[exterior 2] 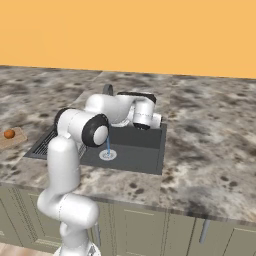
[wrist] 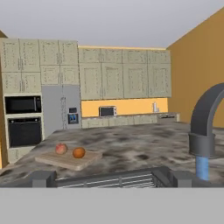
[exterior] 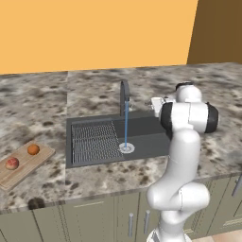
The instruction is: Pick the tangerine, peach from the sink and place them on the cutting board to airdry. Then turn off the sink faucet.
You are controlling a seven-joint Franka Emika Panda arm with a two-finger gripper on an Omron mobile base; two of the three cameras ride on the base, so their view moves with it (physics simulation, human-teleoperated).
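Tangerine (exterior: 33, 150) and peach (exterior: 12, 163) both sit on the cutting board (exterior: 40, 159), out on the counter (exterior: 38, 108) to the left of the sink (exterior: 146, 142). From my left base camera the peach is the nearer of the two, towards the front end of the board, and the tangerine lies just behind it, close but apart. My right base camera catches the tangerine at its left edge on a corner of the board.

Nearest to me in the hand camera, the two dark fingertips (wrist: 43, 178) stand far apart at the bottom of the picture, so I read the gripper (wrist: 111, 178) as fully open with nothing between the fingers. Past them I see the ribbed draining grid (wrist: 118, 179) of the sink, then the board with both fruits on it, and the faucet (wrist: 205, 127) close on the right, its curved spout dropping a blue stream of water (wrist: 201, 168).

In the left base camera the water runs straight from the faucet to the round silver drain (exterior: 126, 148), so the tap is on. The basin holds no fruit that I can see. The arm's wrist hangs over the right end of the sink, beside the faucet.

Farther off, the hand camera shows pale cabinets (wrist: 122, 74), a microwave (wrist: 22, 104) over an oven (wrist: 24, 131), and a fridge (wrist: 61, 109). I can read no labels or writing anywhere.
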